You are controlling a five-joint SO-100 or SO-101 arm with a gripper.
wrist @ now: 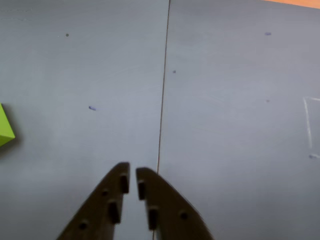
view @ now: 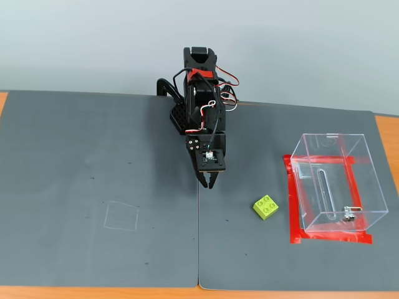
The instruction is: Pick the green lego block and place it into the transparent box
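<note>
Green lego block (wrist: 5, 127) is peeking in at the far left edge of the wrist view, well off to the side of my jaws, only a corner showing. My gripper (wrist: 132, 176) is hanging over bare grey mat (wrist: 225, 125), jaws nearly closed, just a sliver between the tips, gripping nothing. In the fixed view, I'm seeing the gripper (view: 209, 182) pointing down at the mat seam, the block (view: 266, 207) lying right of and below the tips, near, not touching. The transparent box (view: 336, 187) is sitting beyond it, further right. I'm judging I need to swing toward the block and open.
</note>
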